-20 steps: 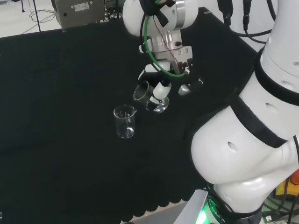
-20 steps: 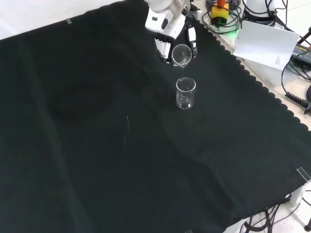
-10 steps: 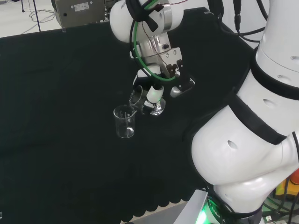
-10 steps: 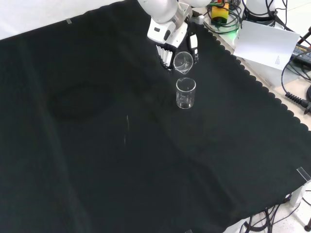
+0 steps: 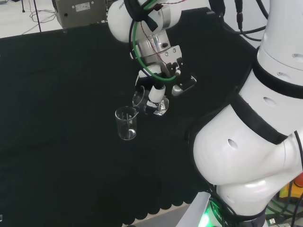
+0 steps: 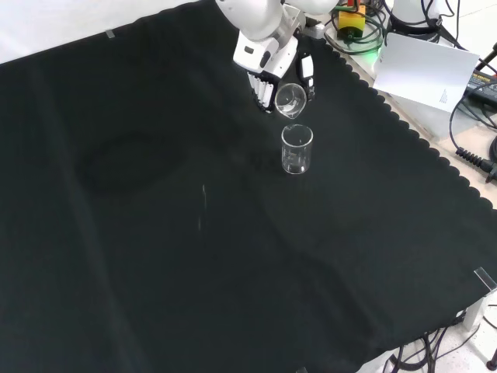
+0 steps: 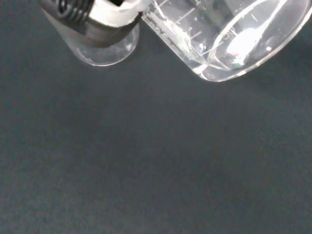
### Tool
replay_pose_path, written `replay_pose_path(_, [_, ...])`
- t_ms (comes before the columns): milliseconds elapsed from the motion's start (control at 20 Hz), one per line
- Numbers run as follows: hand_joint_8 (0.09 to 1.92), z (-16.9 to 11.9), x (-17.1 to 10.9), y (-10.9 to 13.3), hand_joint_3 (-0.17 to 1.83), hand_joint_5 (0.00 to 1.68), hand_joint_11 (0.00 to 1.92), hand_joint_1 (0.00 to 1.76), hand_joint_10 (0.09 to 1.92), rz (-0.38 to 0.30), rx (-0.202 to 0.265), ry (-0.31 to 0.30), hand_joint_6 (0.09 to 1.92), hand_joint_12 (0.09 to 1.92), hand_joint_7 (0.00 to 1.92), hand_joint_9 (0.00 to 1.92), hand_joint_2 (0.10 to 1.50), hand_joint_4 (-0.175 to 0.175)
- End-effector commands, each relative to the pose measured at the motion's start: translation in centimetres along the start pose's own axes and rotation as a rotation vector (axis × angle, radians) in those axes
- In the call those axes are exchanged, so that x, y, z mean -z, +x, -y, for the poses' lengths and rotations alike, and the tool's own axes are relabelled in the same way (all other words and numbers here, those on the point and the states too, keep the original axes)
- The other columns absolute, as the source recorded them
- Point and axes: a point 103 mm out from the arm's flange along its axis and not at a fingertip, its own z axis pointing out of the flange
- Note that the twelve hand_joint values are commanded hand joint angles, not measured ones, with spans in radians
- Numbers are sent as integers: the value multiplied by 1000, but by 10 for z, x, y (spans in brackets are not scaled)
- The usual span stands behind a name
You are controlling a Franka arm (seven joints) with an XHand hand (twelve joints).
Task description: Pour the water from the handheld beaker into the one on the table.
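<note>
The handheld beaker (image 5: 143,100) is tipped over on its side in the hand (image 5: 158,91), its lip low and pointing at the mouth of the standing beaker (image 5: 126,123) on the bench (image 5: 57,94). In the head view the lip hangs just above and beside the standing beaker's rim, at its right; in the front view the tilted beaker (image 6: 290,99) sits directly behind the upright one (image 6: 297,149), the two nearly touching. The fingers (image 6: 264,87) are curled round the tilted beaker's wall, with the thumb on the other side, so the glass is pinched between them. The wrist view shows a little clear water pooled low in the tilted glass (image 7: 229,39).

The pour looks under way or about to start. To do it well, the lip should stay over the inside of the rim below, not over its edge, and the tilt should grow slowly so the water runs as a thin stream. Judged from these views, the margin is small: a sideways drift would spill onto the black cloth, and a drop in height could knock the standing beaker over.
</note>
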Motion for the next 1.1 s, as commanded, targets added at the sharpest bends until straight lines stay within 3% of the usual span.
replay_pose_path(50, [796,-6,9,16,-175,940,1137,1272,1013,95,-19,66,1074,1058,1221,1348,1147,-110])
replay_pose_path(550, [806,-6,20,32,-175,936,1143,1271,1021,197,-43,108,1080,1063,1216,1348,1149,-112])
replay_pose_path(1100, [811,-9,24,41,-175,933,1147,1271,1026,255,-84,162,1084,1067,1214,1350,1150,-112])
